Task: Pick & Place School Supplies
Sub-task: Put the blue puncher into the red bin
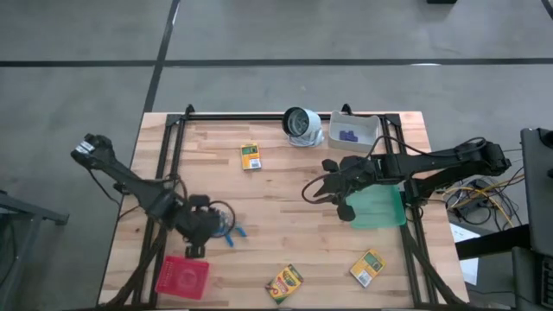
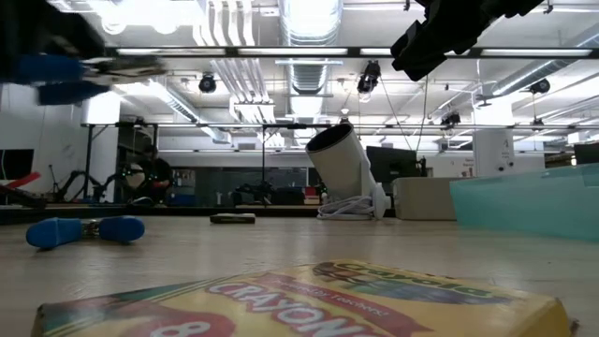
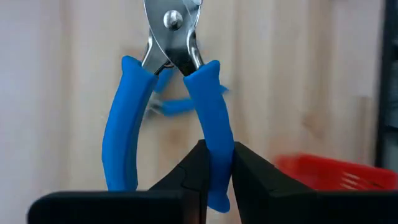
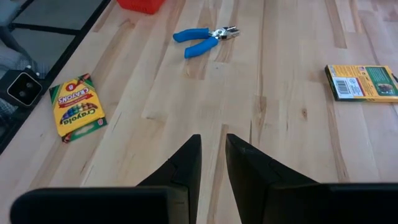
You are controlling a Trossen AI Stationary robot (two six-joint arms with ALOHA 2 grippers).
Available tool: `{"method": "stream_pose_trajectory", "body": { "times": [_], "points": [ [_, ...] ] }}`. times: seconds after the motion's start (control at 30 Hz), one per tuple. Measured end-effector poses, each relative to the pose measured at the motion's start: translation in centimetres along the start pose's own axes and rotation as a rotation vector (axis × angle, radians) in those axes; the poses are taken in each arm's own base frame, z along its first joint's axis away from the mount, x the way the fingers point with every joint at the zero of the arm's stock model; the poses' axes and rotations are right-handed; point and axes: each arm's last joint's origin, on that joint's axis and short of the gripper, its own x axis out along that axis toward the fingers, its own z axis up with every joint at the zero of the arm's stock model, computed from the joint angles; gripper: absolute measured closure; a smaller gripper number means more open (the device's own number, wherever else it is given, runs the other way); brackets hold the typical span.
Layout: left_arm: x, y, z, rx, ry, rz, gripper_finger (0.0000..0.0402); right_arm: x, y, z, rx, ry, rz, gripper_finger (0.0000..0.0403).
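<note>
Two pairs of blue-handled pliers are in play. The left end effector [image 3: 216, 152] is clenched on one handle of the held pliers [image 3: 127, 124], lifted off the counter [image 4: 280, 118] beside the red tray [image 1: 182, 276], with the steel nose pointing away from the wrist. The second pair [image 4: 205, 38] lies flat on the wood just beside that spot.

The grip takes only one handle, low down near its tip — so the tool will probably want to swing or pivot. The rubbery sleeve should give good friction, but the metal head is the heavy end. A hold nearer the hinge, or across both handles, would likely be steadier.

Three crayon boxes are not yet collected: one near the far edge [image 1: 251, 156] and two along the near edge [image 1: 284, 282] [image 1: 367, 267]. They look light, stiff and flat, and are best pinched across the narrow sides. Small purple pieces [image 1: 349, 136] sit in the white bin [image 1: 373, 125].

The right end effector [image 4: 213, 146] hovers over mid-counter — fingers a narrow gap apart, grasping nothing.
</note>
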Motion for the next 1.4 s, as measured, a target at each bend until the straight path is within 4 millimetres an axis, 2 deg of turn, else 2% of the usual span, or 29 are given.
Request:
{"method": "stream_pose_trajectory", "body": {
  "times": [0.27,0.53,0.83,1.1,1.27,1.4],
  "points": [
    [0.3,-3.3,-2.7,-0.132,0.162,-0.117,0.0349,0.0,0.0,0.0,-0.004,-0.001,0.0,0.0335],
    [1.4,-6.2,-5.0,-0.128,0.238,-0.122,0.0349,0.1,0.0,0.0,0.007,0.002,-0.001,0.0335],
    [3.1,-9.1,-6.9,-0.157,0.404,-0.198,0.0349,0.1,-0.1,0.0,0.04,0.001,-0.024,0.0335],
    [3.1,-9.5,-7.2,-0.128,0.41,-0.214,0.0349,0.1,-0.4,0.0,0.051,-0.002,-0.133,0.0335],
    [2.6,-9.1,-7.1,-0.053,0.332,-0.201,0.0349,0.1,-0.4,0.0,0.111,-0.007,-0.134,0.0335],
    [2.1,-8.7,-7.2,-0.092,0.358,-0.189,0.0349,0.1,-0.4,0.0,0.129,-0.008,-0.134,0.0335]
  ]
}}
